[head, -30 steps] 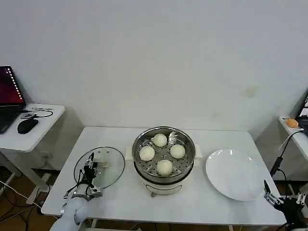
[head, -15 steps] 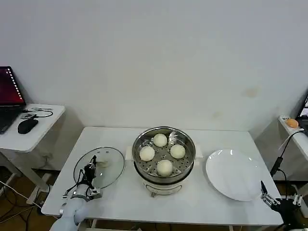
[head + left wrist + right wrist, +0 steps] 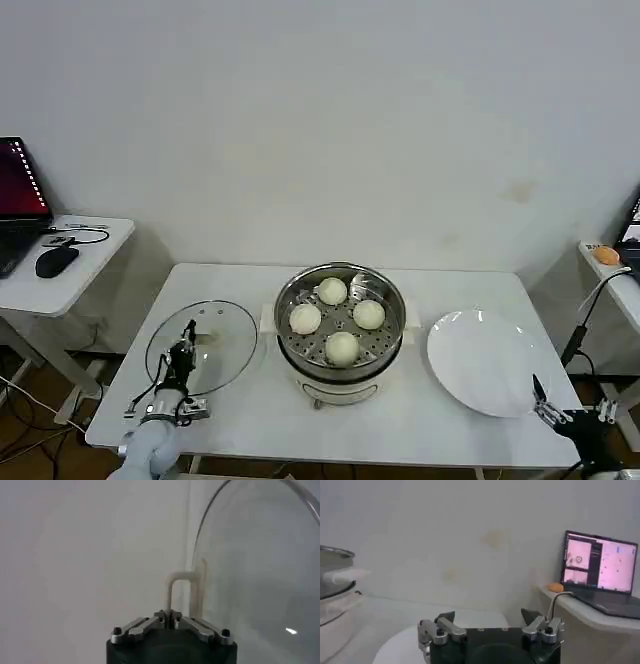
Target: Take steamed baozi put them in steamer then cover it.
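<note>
All places given rel. to the steamer (image 3: 341,335), which sits mid-worktop (image 3: 250,410) on its white base.

Far to its left, off the worktop: a small side desk (image 3: 60,275) w/ a laptop (image 3: 18,205) and a black mouse (image 3: 56,261).

Left of the steamer: the cover (image 3: 203,345), clear glass w/ metal rim, just beside the steamer's left handle and not touching it as far as the head view shows. It looks tipped up off the worktop on its near side, not lying flat. Left tool (image 3: 183,352) is at the cover's near-left part, arm coming up from the worktop's front-left corner. In the left wrist view the left tool (image 3: 170,620) has its fingers pinched together on the cream bar handle (image 3: 177,592), no gap visible betw. them; the cover (image 3: 260,570) shows its broad glass face beside the handle.

In the steamer: four steamed baozi (image 3: 342,347) on the perforated tray, one at back, one left, one right, one front, close together, nothing over the pot.

Right of the steamer: white plate (image 3: 487,362), near but apart from the steamer's right handle. Right tool (image 3: 548,410) well above the worktop's front-right corner, just past the plate's near-right rim, well apart from the steamer. Right wrist view: right tool (image 3: 490,625) w/ fingers spread wide, gripping nothing, steamer (image 3: 335,575) at the side, another laptop (image 3: 600,567) on a side desk beyond.
</note>
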### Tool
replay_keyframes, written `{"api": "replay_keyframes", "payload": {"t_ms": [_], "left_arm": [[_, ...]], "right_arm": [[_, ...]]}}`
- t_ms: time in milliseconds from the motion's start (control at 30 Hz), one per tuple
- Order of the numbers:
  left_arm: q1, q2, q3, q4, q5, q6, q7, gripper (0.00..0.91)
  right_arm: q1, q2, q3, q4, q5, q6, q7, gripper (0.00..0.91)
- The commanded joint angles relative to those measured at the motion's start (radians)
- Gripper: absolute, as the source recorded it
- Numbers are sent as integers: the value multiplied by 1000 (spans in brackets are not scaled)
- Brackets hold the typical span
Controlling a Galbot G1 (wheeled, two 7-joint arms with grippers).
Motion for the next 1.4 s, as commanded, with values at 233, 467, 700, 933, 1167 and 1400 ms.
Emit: {"api": "replay_keyframes", "payload": {"t_ms": [233,467,700,933,1167,1400], "left_arm": [[249,112,-123,-552,-113,214,164,0],[222,194,-72,-649,-194,328,252,0],[117,206,104,-724,-163,441,344,0],[-85,91,350,-645,39,556,479,0],[-201,-79,481,-588,200,591,598,0],[-243,-218,532,-500,273,592,614,0]], "right_arm": [[15,-25,-61,-14,-27,-7,-8,907],[20,-30,-67,-24,-54,-5,-13,907],[28,-23,-80,-30,-89,-10,-12,907],[41,-14,-101,-44,-117,-5,-11,907],[54,-4,-119,-62,-140,-4,-8,907],[57,3,-133,-78,-153,-1,-6,907]]}}
